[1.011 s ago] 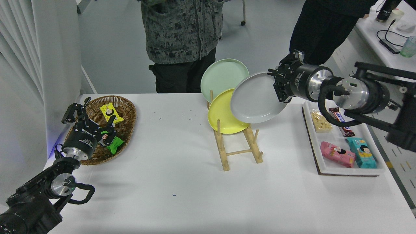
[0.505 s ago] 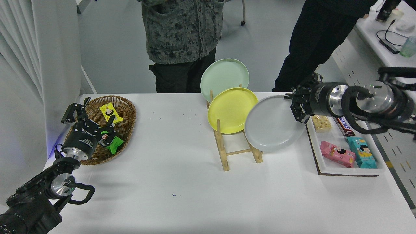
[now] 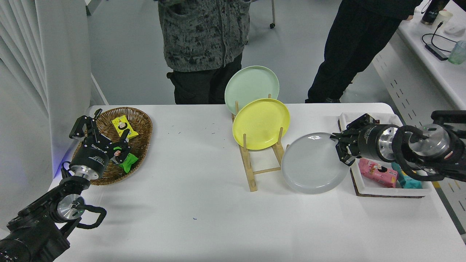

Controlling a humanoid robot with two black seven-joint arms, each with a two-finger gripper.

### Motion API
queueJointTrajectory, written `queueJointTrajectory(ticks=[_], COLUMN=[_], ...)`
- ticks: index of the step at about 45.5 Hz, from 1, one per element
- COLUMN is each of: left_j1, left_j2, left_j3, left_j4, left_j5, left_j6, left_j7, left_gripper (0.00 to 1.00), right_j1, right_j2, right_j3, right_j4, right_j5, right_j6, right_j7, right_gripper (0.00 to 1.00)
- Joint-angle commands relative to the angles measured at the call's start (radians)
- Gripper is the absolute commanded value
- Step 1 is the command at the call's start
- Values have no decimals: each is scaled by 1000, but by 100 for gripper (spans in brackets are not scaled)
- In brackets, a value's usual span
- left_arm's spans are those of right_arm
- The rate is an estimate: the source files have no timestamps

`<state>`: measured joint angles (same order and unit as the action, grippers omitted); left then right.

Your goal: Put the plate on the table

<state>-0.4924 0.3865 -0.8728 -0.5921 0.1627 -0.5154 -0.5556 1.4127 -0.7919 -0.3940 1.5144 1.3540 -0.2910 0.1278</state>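
Right hand (image 3: pixel 341 150): gripping the round light-grey glossy plate (image 3: pixel 314 163) by its rim, low over the white worktop (image 3: pixel 204 211).
Risk: releasing tilted, plate clattering against the wooden rack (image 3: pixel 264 165).

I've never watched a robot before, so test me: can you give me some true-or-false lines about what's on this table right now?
1. The right gripper holds the grey plate by its rim. True.
2. The yellow plate lies flat on the table. False: it stands in the wooden rack.
3. The left gripper is over the basket. True.
4. The green plate is in front of the yellow one. False: it stands behind.
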Motion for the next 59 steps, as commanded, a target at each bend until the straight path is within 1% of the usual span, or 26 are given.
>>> queueJointTrajectory(ticks=[1, 5, 11, 14, 20, 25, 34, 37, 40, 59], left_j1=[0, 0, 0, 0, 0, 0, 0, 0, 0, 0], left_j2=[0, 0, 0, 0, 0, 0, 0, 0, 0, 0], left_j3=[0, 0, 0, 0, 0, 0, 0, 0, 0, 0], left_j4=[0, 0, 0, 0, 0, 0, 0, 0, 0, 0], left_j5=[0, 0, 0, 0, 0, 0, 0, 0, 0, 0], left_j6=[0, 0, 0, 0, 0, 0, 0, 0, 0, 0], left_j7=[0, 0, 0, 0, 0, 0, 0, 0, -1, -1], left_gripper=[98, 98, 98, 98, 98, 98, 98, 98, 98, 98], right_j1=[-161, -208, -354, -428, -517, -644, -816, -928, -980, -1026], right_j2=[25, 28, 39, 40, 46, 57, 109, 115, 137, 137], right_j3=[167, 199, 322, 386, 466, 604, 751, 845, 877, 945], right_j4=[1, -2, -10, -6, 3, 24, 18, 10, 3, -3], right_j5=[194, 221, 226, 224, 228, 231, 212, 159, 126, 105], right_j6=[-69, -108, -191, -212, -223, -276, -286, -278, -277, -286], right_j7=[18, 18, 21, 23, 21, 18, 18, 15, 13, 6], right_gripper=[0, 0, 0, 0, 0, 0, 0, 0, 0, 0])
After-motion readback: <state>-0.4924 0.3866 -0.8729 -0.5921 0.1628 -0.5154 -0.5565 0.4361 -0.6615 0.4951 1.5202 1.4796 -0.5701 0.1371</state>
